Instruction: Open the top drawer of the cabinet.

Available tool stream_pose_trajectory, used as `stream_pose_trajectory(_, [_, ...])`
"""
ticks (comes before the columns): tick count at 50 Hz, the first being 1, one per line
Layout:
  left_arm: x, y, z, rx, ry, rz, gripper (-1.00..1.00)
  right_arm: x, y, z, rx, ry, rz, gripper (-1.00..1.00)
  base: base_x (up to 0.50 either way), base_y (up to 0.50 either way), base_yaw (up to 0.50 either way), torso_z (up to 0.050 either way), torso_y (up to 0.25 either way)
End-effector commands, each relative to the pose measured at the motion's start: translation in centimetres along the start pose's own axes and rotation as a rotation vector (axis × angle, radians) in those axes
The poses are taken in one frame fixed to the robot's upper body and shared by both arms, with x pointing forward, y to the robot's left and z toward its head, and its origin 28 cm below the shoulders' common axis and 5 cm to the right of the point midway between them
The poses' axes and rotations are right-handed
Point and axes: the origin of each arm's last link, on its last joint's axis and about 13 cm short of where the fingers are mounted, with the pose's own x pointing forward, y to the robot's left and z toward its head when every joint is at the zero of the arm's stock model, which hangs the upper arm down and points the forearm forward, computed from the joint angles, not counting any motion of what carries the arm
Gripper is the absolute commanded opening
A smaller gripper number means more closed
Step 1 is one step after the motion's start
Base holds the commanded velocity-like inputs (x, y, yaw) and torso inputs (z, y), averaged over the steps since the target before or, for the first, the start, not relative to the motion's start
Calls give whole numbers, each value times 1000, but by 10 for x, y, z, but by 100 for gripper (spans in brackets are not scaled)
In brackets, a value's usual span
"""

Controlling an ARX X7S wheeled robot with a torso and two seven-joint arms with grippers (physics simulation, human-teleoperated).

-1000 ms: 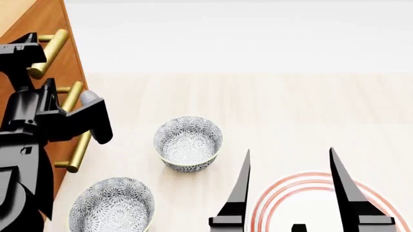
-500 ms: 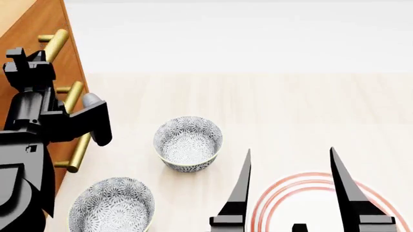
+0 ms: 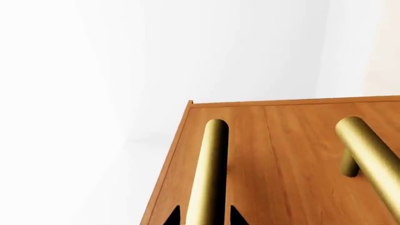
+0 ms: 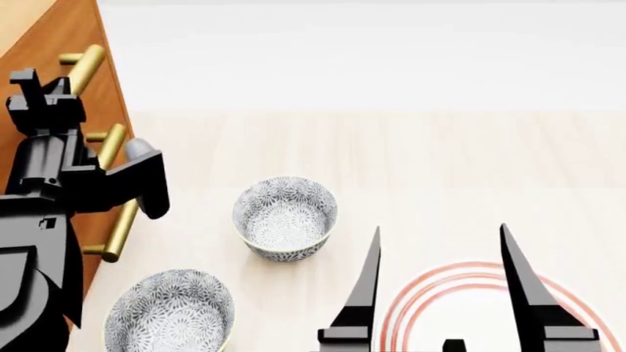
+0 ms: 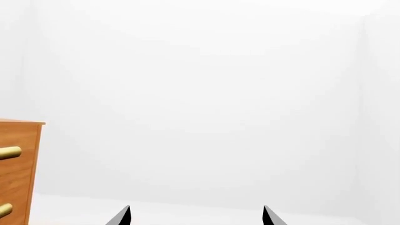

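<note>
- Left wrist view: the cabinet (image 3: pixel 293 164) fills the lower part of the picture, its orange-brown face showing fine wood grain under a thin raised top edge. A smooth round brass bar, the top drawer handle (image 3: pixel 208 173), runs lengthwise between the two black tips of the left gripper (image 3: pixel 203 216); one tip shows on each side of the bar, but whether they press on it cannot be told. The second brass handle (image 3: pixel 368 157) sits beside it on a short post. Only this view shows the bar bracketed by the tips.
- Head view: the cabinet stands at 9 to 10 o'clock, with the top drawer (image 4: pixel 69 33) at its upper part. The black, blocky left arm covers much of the front. Two patterned bowls sit on the pale wood table (image 4: pixel 440 161), the far bowl (image 4: pixel 284 216) at centre and the near bowl (image 4: pixel 171 312) at 7 o'clock. The right gripper (image 4: pixel 438 242) hangs spread wide at 5 o'clock over a plate with red rings (image 4: pixel 459 308).
- Right wrist view: mostly blank white wall; two dark pointed tips stand far apart, and a strip of cabinet shows two round brass handle ends.
</note>
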Motion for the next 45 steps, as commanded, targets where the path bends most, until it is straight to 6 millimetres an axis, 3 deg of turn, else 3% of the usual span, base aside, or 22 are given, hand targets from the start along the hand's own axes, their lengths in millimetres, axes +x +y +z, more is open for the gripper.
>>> stream_pose_trajectory(1, [1,4,13,-58,-34,-15,-100,0,-1,0,13,-3,9,100,0,0,0,0,0])
stream_pose_trajectory(45, [-19,11,69,-108,-168,-22,-100,0,-2,5,19,-17,8,100,-1,0,0,0,1])
